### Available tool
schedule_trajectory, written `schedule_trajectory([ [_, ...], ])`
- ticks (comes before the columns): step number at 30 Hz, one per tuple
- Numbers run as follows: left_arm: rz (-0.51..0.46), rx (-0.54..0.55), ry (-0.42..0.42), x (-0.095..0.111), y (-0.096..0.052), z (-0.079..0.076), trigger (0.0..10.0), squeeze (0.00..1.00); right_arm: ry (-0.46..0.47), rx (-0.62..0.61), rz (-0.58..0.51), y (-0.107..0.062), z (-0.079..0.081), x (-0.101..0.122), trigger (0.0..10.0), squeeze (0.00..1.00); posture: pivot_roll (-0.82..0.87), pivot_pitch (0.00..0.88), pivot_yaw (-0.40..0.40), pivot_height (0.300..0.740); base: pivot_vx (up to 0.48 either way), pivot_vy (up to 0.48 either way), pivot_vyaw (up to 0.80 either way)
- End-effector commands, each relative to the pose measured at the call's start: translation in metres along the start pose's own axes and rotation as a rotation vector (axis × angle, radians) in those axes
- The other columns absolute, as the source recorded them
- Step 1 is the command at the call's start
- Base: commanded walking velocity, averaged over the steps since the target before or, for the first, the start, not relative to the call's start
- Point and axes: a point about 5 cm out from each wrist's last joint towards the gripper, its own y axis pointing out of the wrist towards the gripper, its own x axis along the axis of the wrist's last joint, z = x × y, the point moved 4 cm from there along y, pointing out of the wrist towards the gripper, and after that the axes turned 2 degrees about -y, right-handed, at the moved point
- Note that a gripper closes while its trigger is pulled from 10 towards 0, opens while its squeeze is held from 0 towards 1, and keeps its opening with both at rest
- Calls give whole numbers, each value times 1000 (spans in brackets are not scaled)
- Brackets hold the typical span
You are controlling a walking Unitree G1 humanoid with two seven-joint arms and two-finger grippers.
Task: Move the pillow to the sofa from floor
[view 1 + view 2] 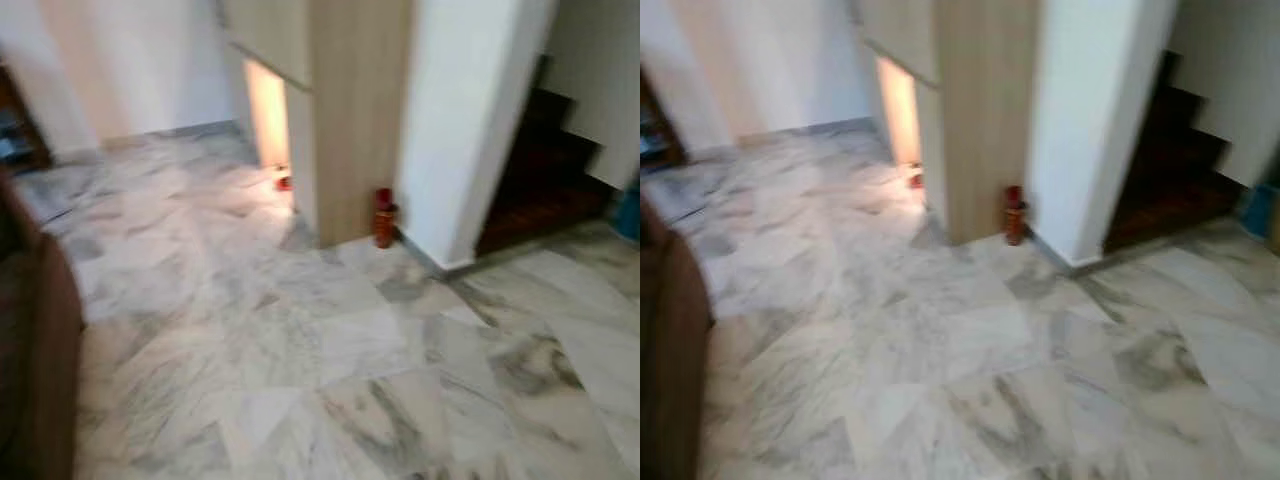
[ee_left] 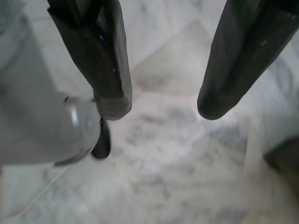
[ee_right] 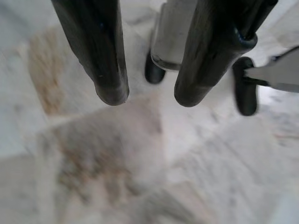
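Left end effector point(image 2: 161, 105): fingers apart, empty, over marble floor point(image 1: 300, 340) | right end effector point(image 3: 145, 100): fingers apart, empty | brown sofa point(image 1: 35, 340) at left edge

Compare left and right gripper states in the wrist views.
The left gripper has its black fingers spread wider; the right gripper has a narrower gap. The left hangs over grey-veined white marble floor, the right over a brownish-stained patch. Both are open, empty and pointing down.

Grey-veined white marble floor point(image 1: 300, 350), light wood cabinet point(image 1: 350, 110), small red bottle point(image 1: 384, 218)
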Motion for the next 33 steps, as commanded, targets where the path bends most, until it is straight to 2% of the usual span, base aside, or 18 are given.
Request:
schedule_trajectory([
  [1, 3, 138, -207, 4, 1, 18, 10000, 0, -65, 139, -140, 6, 39, 62, 10000, 0, 173, 14, -66, 740, 0, 0, 800],
  [12, 0, 117, -185, 4, 1, 14, 10000, 0, -58, 135, -128, 6, 36, 57, 10000, 0, 171, 6, -61, 740, 0, 0, 800],
  [15, -14, 117, -185, 10, 2, 16, 10000, 0, -22, 130, -126, 6, 37, 54, 10000, 0, 171, 5, -54, 740, 0, 0, 800],
  [16, -15, 117, -183, 10, 2, 16, 10000, 0, 7, 132, -118, 6, 37, 53, 10000, 0, 169, 3, -53, 740, 0, 0, 0],
  [24, -25, 114, -180, 14, 2, 16, 10000, 0, 39, 136, -114, 5, 36, 51, 10000, 0, 166, 11, -51, 740, 0, 0, 0],
  [28, -23, 115, -171, 13, 2, 17, 10000, 0, 18, 137, -118, 6, 36, 53, 10000, 0, 167, 18, -52, 740, 0, 0, 0],
  [33, -20, 126, -175, 11, 1, 20, 10000, 0, 38, 127, -132, 6, 35, 56, 10000, 0, 165, 31, -51, 740, 0, 0, 0],
])
